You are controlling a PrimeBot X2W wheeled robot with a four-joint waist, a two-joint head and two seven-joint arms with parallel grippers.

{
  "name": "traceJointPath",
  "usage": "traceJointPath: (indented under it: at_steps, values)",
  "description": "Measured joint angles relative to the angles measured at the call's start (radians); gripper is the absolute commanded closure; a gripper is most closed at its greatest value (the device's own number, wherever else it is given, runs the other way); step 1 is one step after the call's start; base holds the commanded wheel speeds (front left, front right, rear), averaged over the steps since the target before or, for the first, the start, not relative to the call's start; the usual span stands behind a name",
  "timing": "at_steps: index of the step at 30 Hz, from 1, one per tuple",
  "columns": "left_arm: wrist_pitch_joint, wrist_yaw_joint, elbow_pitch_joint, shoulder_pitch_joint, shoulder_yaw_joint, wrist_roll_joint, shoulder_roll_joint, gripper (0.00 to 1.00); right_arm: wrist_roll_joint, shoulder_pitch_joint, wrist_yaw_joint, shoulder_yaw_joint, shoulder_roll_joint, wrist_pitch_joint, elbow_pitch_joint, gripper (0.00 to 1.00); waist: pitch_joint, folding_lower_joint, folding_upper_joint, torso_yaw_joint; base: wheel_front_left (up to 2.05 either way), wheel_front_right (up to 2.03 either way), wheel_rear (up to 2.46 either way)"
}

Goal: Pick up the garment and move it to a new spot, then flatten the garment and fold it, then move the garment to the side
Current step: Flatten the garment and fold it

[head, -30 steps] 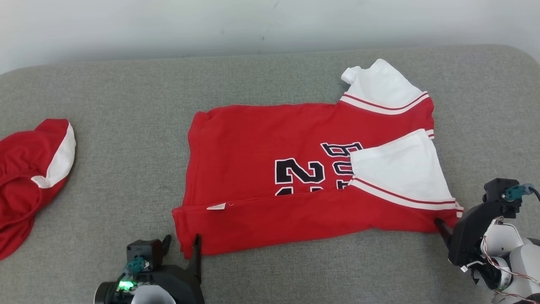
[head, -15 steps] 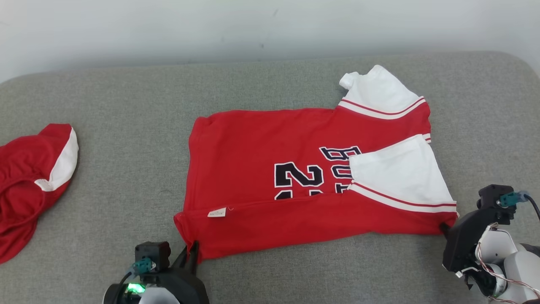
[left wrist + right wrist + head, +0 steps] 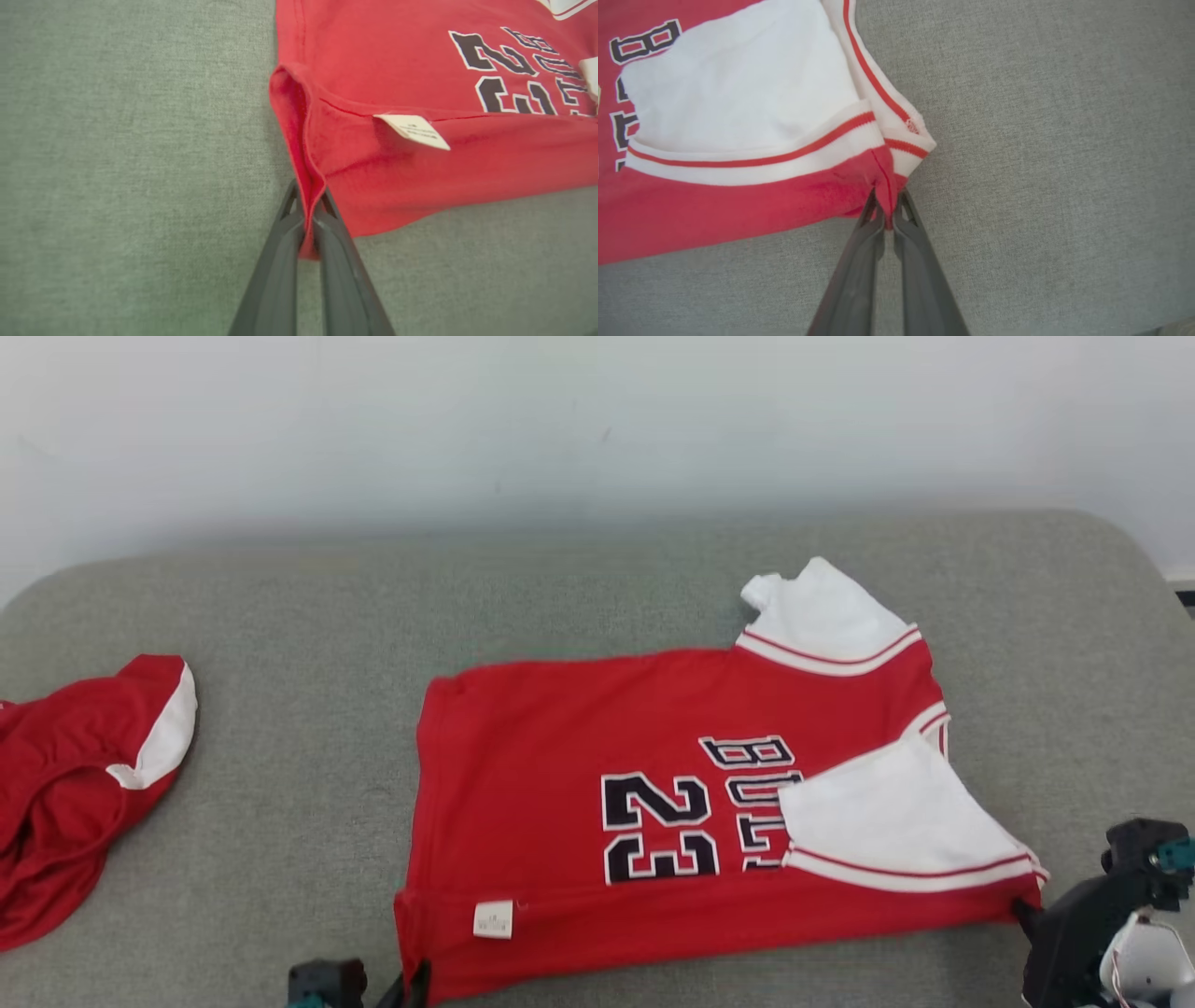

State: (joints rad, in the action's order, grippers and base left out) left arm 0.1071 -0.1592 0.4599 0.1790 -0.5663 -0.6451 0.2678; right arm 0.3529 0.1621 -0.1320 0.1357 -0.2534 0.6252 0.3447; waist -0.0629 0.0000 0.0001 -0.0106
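A red jersey (image 3: 597, 747) with white sleeves and black "23" lettering lies spread on the grey cushion (image 3: 299, 644), its near edge folded over with a white tag (image 3: 493, 919) showing. My left gripper (image 3: 308, 205) is shut on the jersey's (image 3: 420, 74) near left corner, red cloth pinched between the dark fingers (image 3: 280, 252). At the head view's bottom edge this gripper (image 3: 411, 980) barely shows. My right gripper (image 3: 887, 198) is shut on the near right corner of the jersey (image 3: 714, 210), just below the white sleeve (image 3: 738, 93); in the head view it (image 3: 1025, 917) sits at the lower right.
A second red and white garment (image 3: 75, 784) lies crumpled at the cushion's far left. A pale wall (image 3: 560, 420) rises behind the cushion. Bare grey fabric (image 3: 1064, 140) stretches to the right of the jersey.
The head camera has tilted up, so everything sits lower in view. Both grippers have closed on the jersey's near corners and the folded edge has pulled toward me, uncovering more of the "23".
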Motion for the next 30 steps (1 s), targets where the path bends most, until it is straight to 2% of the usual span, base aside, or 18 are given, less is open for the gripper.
traceJointPath:
  at_steps: [4, 5, 7, 8, 9, 10, 15, 21, 30]
  values:
    - [-0.015, -0.025, -0.047, -0.055, -0.003, -0.010, 0.011, 1.00, 0.001, -0.069, 0.000, 0.032, 0.018, 0.043, -0.072, 1.00, 0.018, -0.0001, 0.0000, -0.006, 0.00, 0.00, 0.00]
    - [-0.017, -0.030, -0.058, -0.066, -0.003, -0.011, 0.013, 0.85, -0.001, -0.084, 0.000, 0.037, 0.025, 0.049, -0.088, 1.00, 0.020, 0.0000, 0.0000, -0.008, 0.00, 0.00, 0.00]
    - [-0.020, -0.040, -0.077, -0.080, -0.003, -0.012, 0.019, 0.00, -0.003, -0.105, 0.000, 0.047, 0.033, 0.058, -0.111, 0.99, 0.020, -0.0001, -0.0001, -0.010, 0.00, 0.00, 0.00]
    - [-0.021, -0.045, -0.084, -0.084, -0.003, -0.012, 0.021, 0.00, -0.007, -0.112, 0.000, 0.052, 0.038, 0.061, -0.123, 0.41, 0.019, -0.0001, -0.0001, -0.010, 0.00, 0.00, 0.00]
    - [-0.025, -0.052, -0.089, -0.086, -0.002, -0.012, 0.026, 0.00, -0.014, -0.119, 0.000, 0.057, 0.043, 0.062, -0.131, 0.14, 0.017, 0.0000, 0.0000, -0.010, 0.00, 0.00, 0.00]
    - [-0.027, -0.053, -0.093, -0.087, -0.002, -0.012, 0.031, 0.00, -0.021, -0.123, 0.000, 0.060, 0.046, 0.063, -0.136, 0.00, 0.016, -0.0001, -0.0001, -0.010, 0.00, 0.00, 0.00]
    - [-0.034, -0.069, -0.114, -0.088, 0.002, -0.012, 0.039, 0.00, -0.040, -0.124, 0.000, 0.076, 0.064, 0.068, -0.151, 0.00, 0.013, 0.0000, -0.0001, -0.007, 0.00, 0.00, 0.00]
    - [-0.038, -0.080, -0.148, -0.078, 0.027, -0.018, 0.061, 0.00, -0.047, -0.087, 0.000, 0.079, 0.054, 0.064, -0.178, 0.00, 0.006, 0.0000, -0.0001, -0.006, 0.00, 0.00, 0.00]
    - [-0.120, -0.078, -0.188, 0.117, 0.068, -0.027, 0.090, 0.00, -0.037, 0.163, 0.000, 0.006, -0.005, 0.093, -0.165, 0.00, -0.049, 0.0000, 0.0000, -0.004, 0.00, 0.00, 0.00]
